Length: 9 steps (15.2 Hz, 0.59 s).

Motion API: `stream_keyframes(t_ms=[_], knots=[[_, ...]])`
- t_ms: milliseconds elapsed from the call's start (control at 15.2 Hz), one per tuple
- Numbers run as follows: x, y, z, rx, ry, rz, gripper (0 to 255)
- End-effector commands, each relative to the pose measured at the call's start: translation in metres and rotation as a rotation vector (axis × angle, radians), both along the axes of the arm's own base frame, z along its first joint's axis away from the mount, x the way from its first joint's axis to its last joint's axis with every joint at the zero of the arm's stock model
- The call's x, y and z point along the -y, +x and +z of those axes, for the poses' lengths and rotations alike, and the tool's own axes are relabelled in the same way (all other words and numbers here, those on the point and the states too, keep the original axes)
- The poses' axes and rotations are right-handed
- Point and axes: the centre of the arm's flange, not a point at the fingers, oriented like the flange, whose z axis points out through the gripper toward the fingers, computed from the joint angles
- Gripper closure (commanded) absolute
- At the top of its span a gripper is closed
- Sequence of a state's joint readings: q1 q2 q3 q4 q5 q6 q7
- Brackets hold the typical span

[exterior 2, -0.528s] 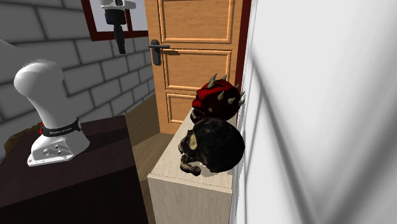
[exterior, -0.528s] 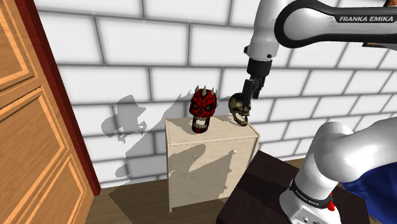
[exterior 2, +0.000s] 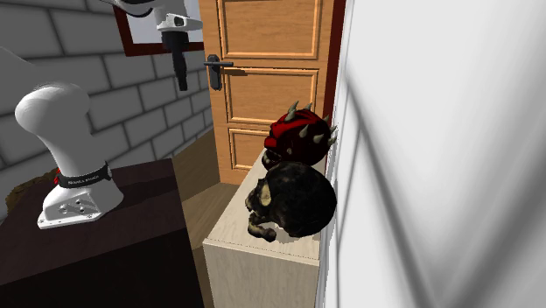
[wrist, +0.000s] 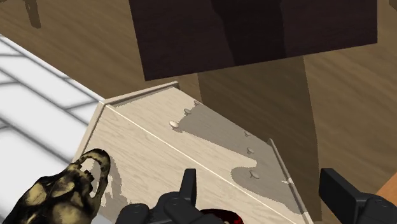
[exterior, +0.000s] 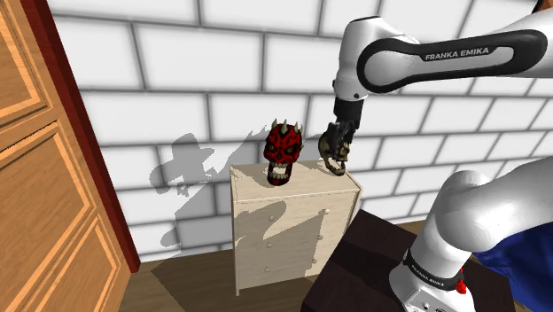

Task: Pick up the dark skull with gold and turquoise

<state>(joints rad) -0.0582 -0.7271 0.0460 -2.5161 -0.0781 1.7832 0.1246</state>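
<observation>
Shoulder view: a white brick wall (exterior: 177, 71) runs across the back, and a panelled wooden door (exterior: 35, 168) stands at the picture's left. The white arm (exterior: 443, 62) rises from its dark box stand (exterior: 354, 266) at lower right and reaches across to the left. A pale wood dresser (exterior: 284, 230) with small drawer knobs stands against the wall, just beside the stand.

Two skulls sit on the dresser's top. A red horned skull (exterior: 284, 152) is toward the shoulder view's left. The dark skull (exterior: 335, 152), mottled black and gold, is at the right end, with a narrow gap between the two. Any turquoise on it is too faint to make out.

In this view the gripper (exterior: 342, 128) points down and overlaps the dark skull. The second exterior view shows the gripper (exterior 2: 181, 83) hanging well out from the wall, on the stand's side of the dresser and higher than the dark skull (exterior 2: 293, 201), so it is not touching it.

In the wrist view the gripper (wrist: 261, 181) has its two black fingers (wrist: 189, 184) spread wide with nothing clasped. The dresser, some floor and a bit of the red skull show between them. The dark skull (wrist: 63, 191) lies outside the gap, on the wall side of the dresser top.
</observation>
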Motion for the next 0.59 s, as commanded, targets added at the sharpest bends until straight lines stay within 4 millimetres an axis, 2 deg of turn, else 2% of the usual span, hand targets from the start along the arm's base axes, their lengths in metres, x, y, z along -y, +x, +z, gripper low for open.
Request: stream_keyframes(t_ms=[0,528], knots=[[0.015,0.012,-0.02,0.003,-0.027,-0.037,0],[0.078,0.051,-0.083,0.011,-0.132,-0.184,0]])
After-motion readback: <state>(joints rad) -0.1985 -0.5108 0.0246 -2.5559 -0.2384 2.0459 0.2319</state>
